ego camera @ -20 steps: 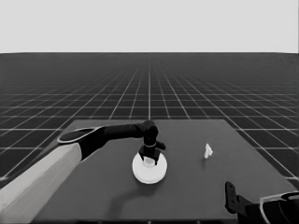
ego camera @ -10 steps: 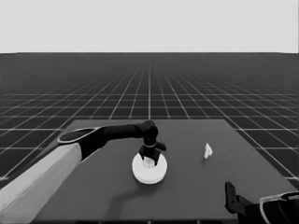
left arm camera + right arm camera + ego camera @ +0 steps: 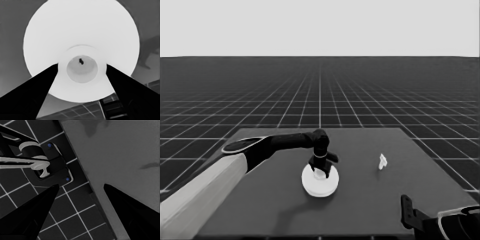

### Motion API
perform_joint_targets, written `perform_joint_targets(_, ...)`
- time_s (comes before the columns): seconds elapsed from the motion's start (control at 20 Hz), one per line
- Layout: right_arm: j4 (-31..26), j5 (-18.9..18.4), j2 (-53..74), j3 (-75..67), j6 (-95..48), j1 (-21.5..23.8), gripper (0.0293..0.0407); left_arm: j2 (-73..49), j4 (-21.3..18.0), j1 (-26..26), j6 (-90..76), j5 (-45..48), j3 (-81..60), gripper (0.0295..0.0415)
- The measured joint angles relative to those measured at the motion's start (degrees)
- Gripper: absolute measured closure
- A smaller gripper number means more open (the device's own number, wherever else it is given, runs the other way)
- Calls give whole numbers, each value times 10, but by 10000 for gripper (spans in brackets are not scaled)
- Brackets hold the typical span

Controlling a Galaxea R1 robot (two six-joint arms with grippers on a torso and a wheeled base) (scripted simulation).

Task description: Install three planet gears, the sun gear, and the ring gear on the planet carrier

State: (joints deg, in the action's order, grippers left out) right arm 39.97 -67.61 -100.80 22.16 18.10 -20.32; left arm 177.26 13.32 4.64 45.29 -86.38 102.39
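The larger round part (image 3: 320, 182), the ring gear, lies near the middle of the table (image 3: 370, 200). My left gripper (image 3: 321, 167) comes down on it from above. In the left wrist view the left gripper (image 3: 82, 65) has its two fingers (image 3: 37, 92) pressed against either side of the raised hub (image 3: 82, 68) of the larger round part (image 3: 80, 32), so it is shut on that part. The smaller round part and the small gears are hidden. My right gripper (image 3: 81, 185) stays parked at the table's near right corner, open and holding nothing.
A thin white piece (image 3: 382, 161) stands upright to the right of the larger round part. The right arm (image 3: 420, 220) sits low at the near right corner. Dark machinery with blue lights (image 3: 50, 167) shows past the table's edge (image 3: 85, 180).
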Motion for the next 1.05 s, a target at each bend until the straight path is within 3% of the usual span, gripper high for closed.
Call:
perform_joint_targets(0.3,0,0,0,0,0,0,315,0,0,0,-1,0,0,326)
perform_joint_targets(0.45,0,0,0,0,0,0,315,-7,-41,-51,254,-13,-28,325)
perform_joint_targets(0.8,0,0,0,0,0,0,315,-7,-52,-64,316,-17,-31,326)
perform_joint_targets(0.85,-277,-43,-73,165,123,180,307,-160,-13,-112,40,182,-289,302)
perform_joint_targets(0.9,-365,-97,-159,365,168,261,308,-388,11,-167,-231,304,-494,297)
perform_joint_targets(0.95,-379,-137,-229,515,185,274,311,-551,25,-199,-405,374,-611,310)
perform_joint_targets(1.05,-380,-176,-315,694,181,276,314,-696,38,-227,-568,441,-725,323)
